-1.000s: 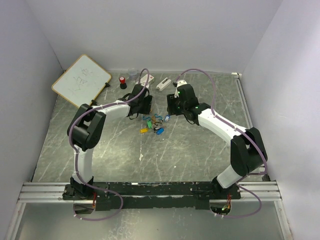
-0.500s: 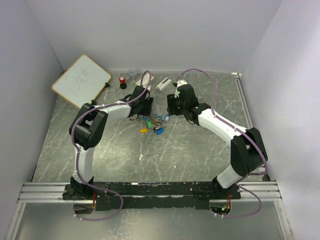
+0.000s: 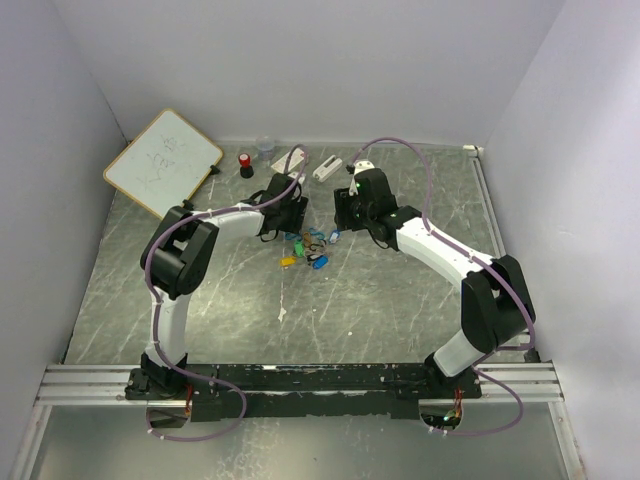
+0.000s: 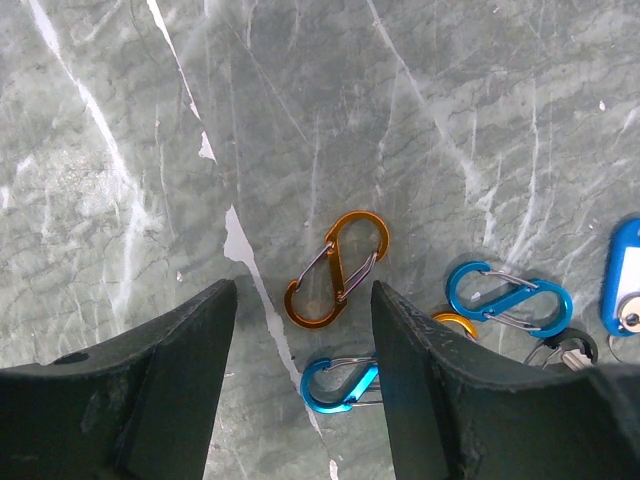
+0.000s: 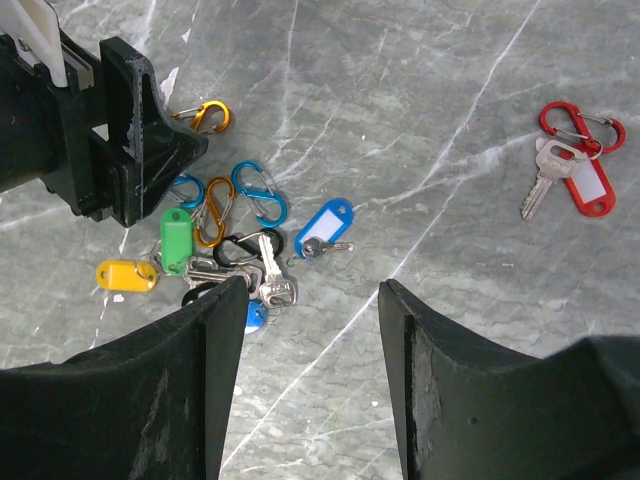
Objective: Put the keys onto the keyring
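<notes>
The keys (image 5: 268, 272), small silver metal ones on coloured plastic tags, lie in a loose heap on the grey marbled tabletop (image 5: 450, 90), near its middle and between the two arms. In the right wrist view the green plastic tag (image 5: 176, 240) lies with its long axis running up and down the frame. The yellow plastic tag (image 5: 125, 275) beside it lies crosswise, its ring end towards the heap. The blue plastic tag (image 5: 325, 220) lies on a slant at the heap's right side, with its ring at the lower left end. Mixed among them are S-shaped metal clips: an orange clip (image 4: 338, 268) tilted from lower left to upper right, a blue clip (image 4: 510, 298) lying nearly crosswise to its right, and a second blue clip (image 4: 340, 383) below. Well apart to the right, a red plastic tag (image 5: 588, 188) lies on a slant with its silver key (image 5: 540, 185) pointing down and left, and a red clip (image 5: 580, 125) touches them. The left gripper (image 4: 303, 300) hangs over the orange clip, its fingers spread and gripping nothing. The right gripper (image 5: 312, 295) hovers off the heap's right side, its fingers likewise parted and empty.
</notes>
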